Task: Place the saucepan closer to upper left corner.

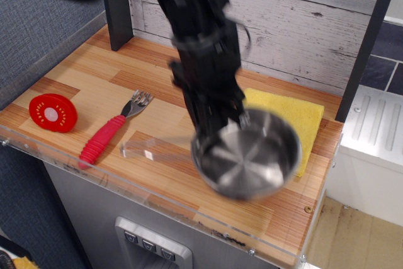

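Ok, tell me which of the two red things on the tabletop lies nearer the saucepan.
The red-handled fork. It lies toward the middle of the tabletop, close to the blurred handle of the saucepan, while the round red disc sits farther off by the left edge.

Saucepan (249,159): motion-blurred; rim soft, handle only a faint smear to its left.
Gripper (217,124): blurred against the saucepan's rim; jaws closed on it.
Arm: upper part cut off by the top edge.
Yellow cloth (296,118): near-left part hidden behind saucepan and arm.
Worktop (82,80): left corner cut off.
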Motion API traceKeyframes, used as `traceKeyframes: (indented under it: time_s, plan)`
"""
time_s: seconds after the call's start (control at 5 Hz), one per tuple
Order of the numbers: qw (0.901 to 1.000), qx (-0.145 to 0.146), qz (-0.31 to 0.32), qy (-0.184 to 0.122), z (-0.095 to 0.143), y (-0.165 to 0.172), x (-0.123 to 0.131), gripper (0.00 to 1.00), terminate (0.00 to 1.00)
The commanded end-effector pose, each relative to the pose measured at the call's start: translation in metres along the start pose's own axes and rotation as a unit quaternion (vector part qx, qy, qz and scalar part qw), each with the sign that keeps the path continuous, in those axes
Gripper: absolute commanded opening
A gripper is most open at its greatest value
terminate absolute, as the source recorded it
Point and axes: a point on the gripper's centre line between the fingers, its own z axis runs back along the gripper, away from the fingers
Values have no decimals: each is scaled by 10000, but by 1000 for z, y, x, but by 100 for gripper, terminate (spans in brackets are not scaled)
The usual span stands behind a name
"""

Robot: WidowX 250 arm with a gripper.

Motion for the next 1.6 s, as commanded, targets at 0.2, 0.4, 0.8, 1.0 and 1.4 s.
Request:
traceKeyframes:
  time_s: [0.2, 0.4, 0.8, 1.0, 1.4]
  plan:
    - [9865, 1115, 1100, -475, 53, 135, 27, 0, 0]
    - [9858, 1165, 1166, -319, 44, 162, 31, 0, 0]
    - [9751, 1428, 1680, -231, 36, 200, 14, 0, 0]
    - [9646, 1512, 2138, -309, 37, 221, 5, 0, 0]
    - [9554, 1598, 2473, -242, 35, 243, -6, 0, 0]
